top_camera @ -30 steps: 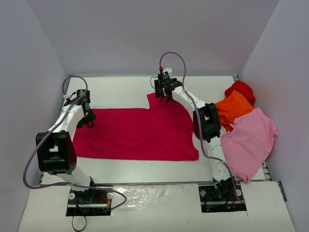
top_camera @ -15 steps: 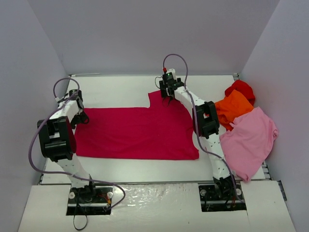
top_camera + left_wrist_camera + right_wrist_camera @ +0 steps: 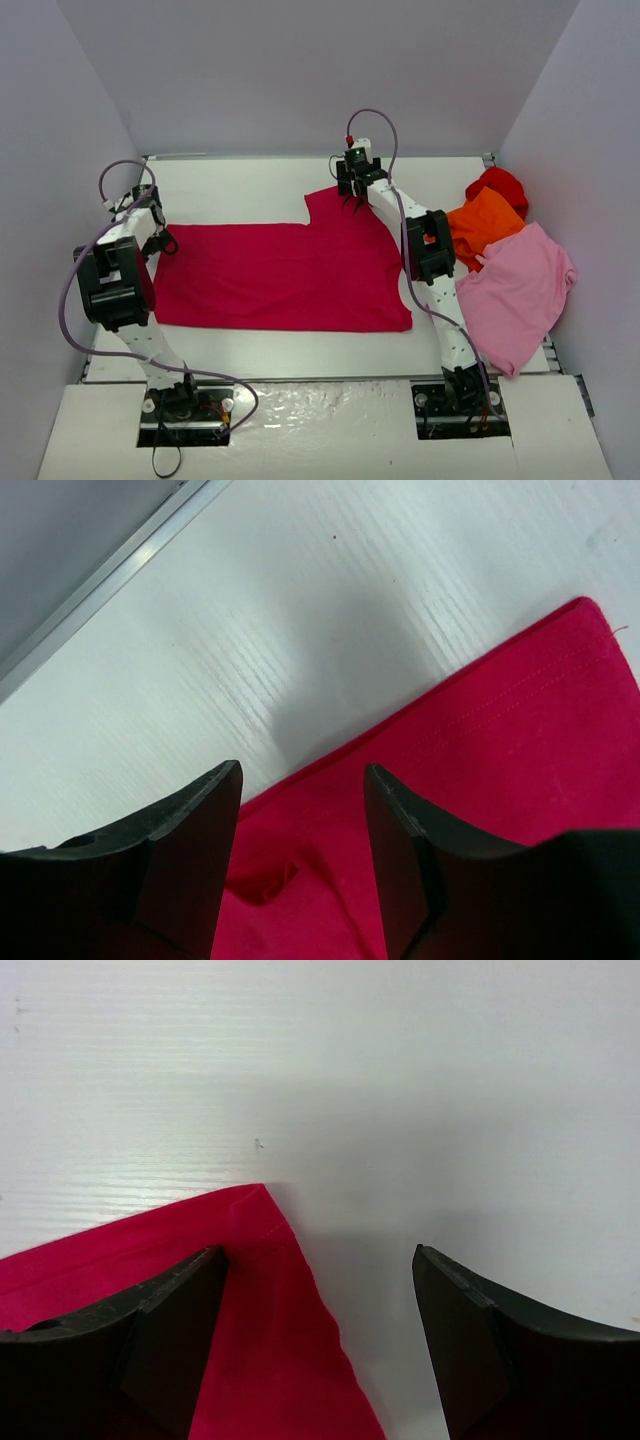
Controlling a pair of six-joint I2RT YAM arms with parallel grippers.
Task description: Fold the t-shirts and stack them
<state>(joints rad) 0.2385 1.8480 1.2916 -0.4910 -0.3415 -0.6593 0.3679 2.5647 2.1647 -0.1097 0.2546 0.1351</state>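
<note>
The shirt (image 3: 280,280) lay flat on the table (image 3: 250,185). Left gripper (image 3: 302,780) hung over its left edge, right gripper (image 3: 320,1260) over the far corner — both spread, pinching nothing. Closing off the edge could catch one layer or bare table — skewing the fold.

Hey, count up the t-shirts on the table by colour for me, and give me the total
1 raspberry-red t-shirt, spread flat between the arms
1 orange t-shirt, bunched at the right side
1 pale pink t-shirt, rumpled at the right edge
1 bright red t-shirt, crumpled behind the orange one
Total: 4 t-shirts
</note>
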